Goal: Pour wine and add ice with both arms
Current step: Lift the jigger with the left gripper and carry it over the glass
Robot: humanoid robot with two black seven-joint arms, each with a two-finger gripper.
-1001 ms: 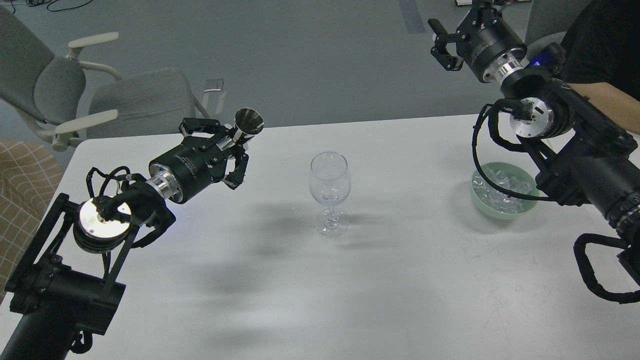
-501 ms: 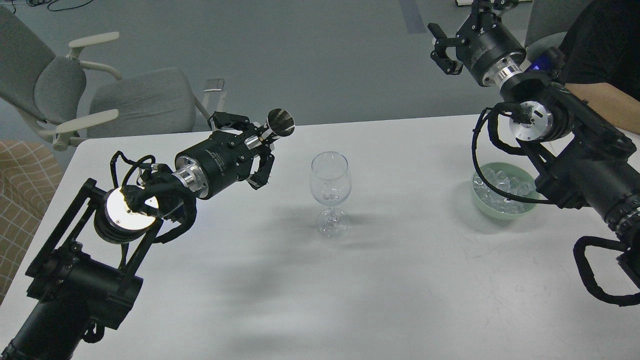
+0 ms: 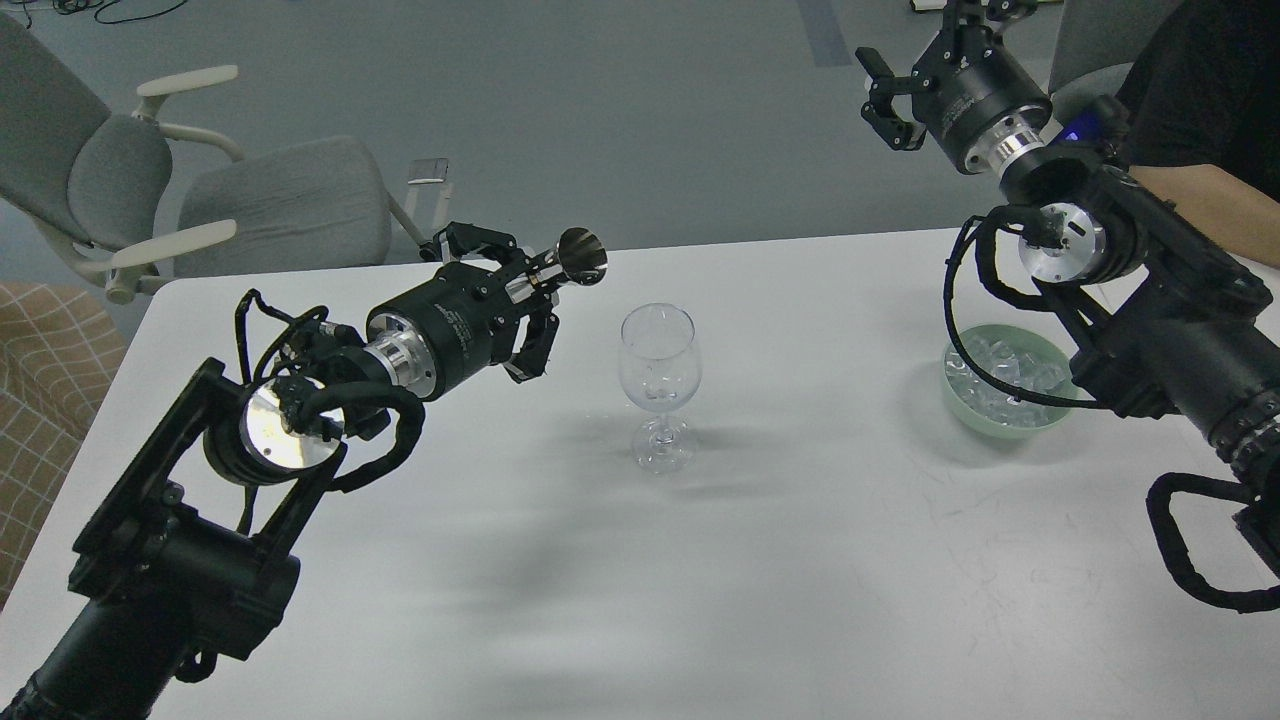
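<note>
An empty clear wine glass (image 3: 658, 385) stands upright in the middle of the white table (image 3: 760, 560). My left gripper (image 3: 528, 292) is shut on a small silvery metal measuring cup (image 3: 582, 256). It holds the cup tilted on its side, above the table, just left of the glass rim and apart from it. A pale green bowl (image 3: 962, 403) with several clear ice cubes (image 3: 1000, 362) sits at the right, partly hidden by my right arm. My right gripper (image 3: 885, 98) is open and empty, high above the table's far right edge.
A person in a black shirt sits at the far right, bare forearm (image 3: 1215, 205) resting by the table's edge. A grey office chair (image 3: 270, 200) stands behind the table's left corner. A checked cloth (image 3: 40, 380) lies at the far left.
My left arm has moved right toward the wine glass, carrying the metal cup nearer its rim. My right gripper has dropped slightly and is otherwise still.
</note>
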